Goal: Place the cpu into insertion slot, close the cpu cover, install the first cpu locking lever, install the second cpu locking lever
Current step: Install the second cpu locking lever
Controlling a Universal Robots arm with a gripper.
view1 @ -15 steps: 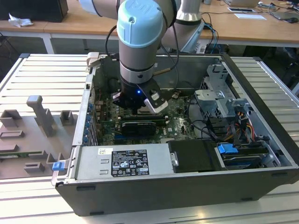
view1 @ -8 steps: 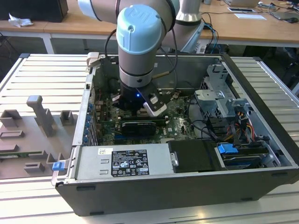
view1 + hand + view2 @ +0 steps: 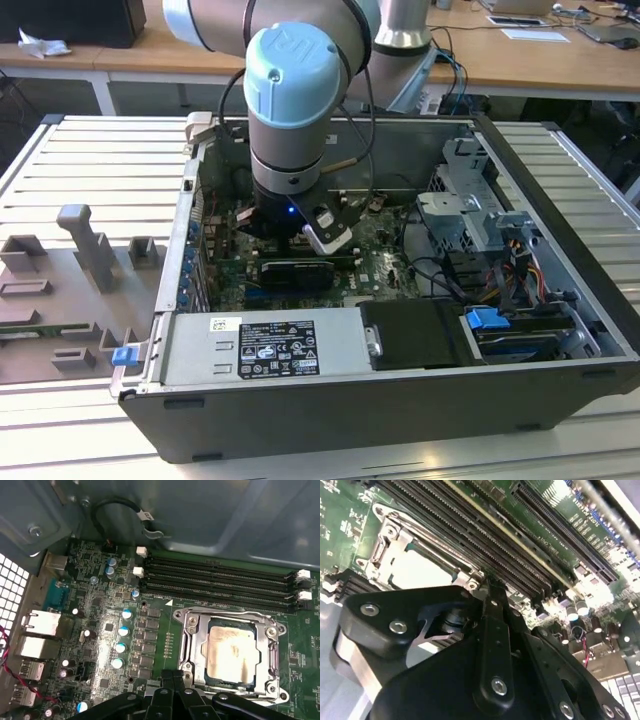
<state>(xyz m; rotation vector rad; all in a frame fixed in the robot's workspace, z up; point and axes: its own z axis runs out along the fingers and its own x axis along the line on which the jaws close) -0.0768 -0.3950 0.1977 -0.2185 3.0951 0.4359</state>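
First wrist view has the gripper (image 3: pixel 172 682) with its jaws drawn together and holding nothing, poised at the edge of the insertion slot (image 3: pixel 231 652). The cpu (image 3: pixel 233 654) sits inside it under the lowered cpu cover (image 3: pixel 192 647). Black linkage hides the socket's nearest edge.

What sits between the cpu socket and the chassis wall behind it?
In the first wrist view, four long black memory slots run between the cpu cover, closed over the cpu, and the chassis wall.
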